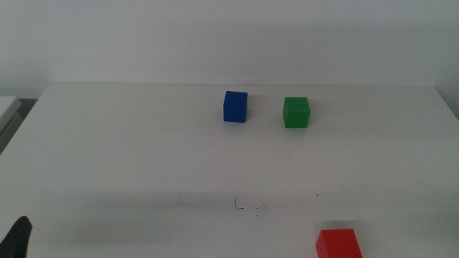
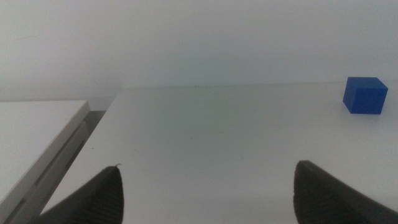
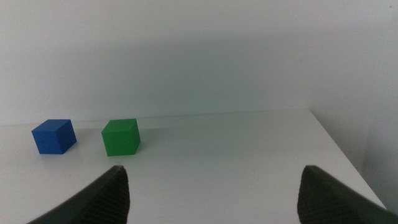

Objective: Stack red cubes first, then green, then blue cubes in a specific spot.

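Red cube (image 1: 338, 243) nearest, at 5 o'clock on desk (image 1: 129, 158), right of scratch-marked spot (image 1: 247, 208); right arm nearer. Left gripper (image 2: 208, 193), right gripper (image 3: 214, 193): jaws wide, empty. Blue cube (image 1: 235, 106), green cube (image 1: 296, 112) far, 12 o'clock.

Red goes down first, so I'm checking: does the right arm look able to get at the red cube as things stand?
Probably yes. The red cube sits alone on the right arm's side of the table, with nothing around it. The right claw is open and empty.

White table (image 1: 129, 143), plain pale wall (image 1: 215, 36), soft light
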Motion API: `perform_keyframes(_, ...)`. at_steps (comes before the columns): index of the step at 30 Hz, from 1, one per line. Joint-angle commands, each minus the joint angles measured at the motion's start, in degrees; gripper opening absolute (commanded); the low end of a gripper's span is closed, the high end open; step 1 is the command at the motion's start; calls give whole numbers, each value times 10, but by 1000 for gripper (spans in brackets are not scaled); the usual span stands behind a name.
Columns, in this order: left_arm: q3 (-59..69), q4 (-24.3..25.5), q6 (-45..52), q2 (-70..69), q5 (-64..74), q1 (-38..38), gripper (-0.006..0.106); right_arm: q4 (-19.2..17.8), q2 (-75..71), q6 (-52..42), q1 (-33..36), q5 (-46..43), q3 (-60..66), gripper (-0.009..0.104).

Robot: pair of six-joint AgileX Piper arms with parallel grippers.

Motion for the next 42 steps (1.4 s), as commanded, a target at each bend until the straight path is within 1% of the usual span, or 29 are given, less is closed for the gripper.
perform_keyframes(1, 0, -2, 0, -2, -8, 0, 94, -4, -3, -3, -4, 2, 2, 93)
perform_keyframes(8, 0, -2, 0, -2, -8, 0, 94, -5, -3, -3, -4, 10, 2, 93)
perform_keyframes(9, 0, -2, 0, -2, -8, 0, 94, 3, -3, 7, -4, 9, 2, 93)
perform_keyframes(10, 0, -2, 0, -2, -8, 0, 94, 3, -3, 13, -4, 9, -2, 93)
perform_keyframes(14, 0, -2, 0, -2, -8, 0, 94, 7, 25, 58, -4, 10, -63, 93)
perform_keyframes(16, 0, -2, 0, -2, -8, 0, 94, 7, 66, 83, -4, 36, -102, 93)
perform_keyframes(18, 0, -2, 0, -2, -8, 0, 94, 7, 122, 79, -4, 114, -161, 93)
perform_keyframes(24, 0, -2, 0, -2, -8, 0, 94, 6, 293, 56, -4, 401, -333, 93)
perform_keyframes(26, 0, -2, 0, -2, -8, 0, 94, 5, 331, 55, -4, 448, -360, 93)
perform_keyframes(28, 0, -2, 0, -2, -8, 0, 94, 6, 361, 57, -4, 447, -368, 93)
perform_keyframes(32, 0, -2, 0, -2, -8, 0, 94, 29, 395, 78, -4, 440, -368, 93)
perform_keyframes(37, 0, -2, 0, -2, -8, 0, 94, 30, 400, 78, -4, 440, -368, 93)
perform_keyframes(42, 0, -2, 0, -2, -8, 0, 94, 31, 400, 86, -4, 413, -368, 93)
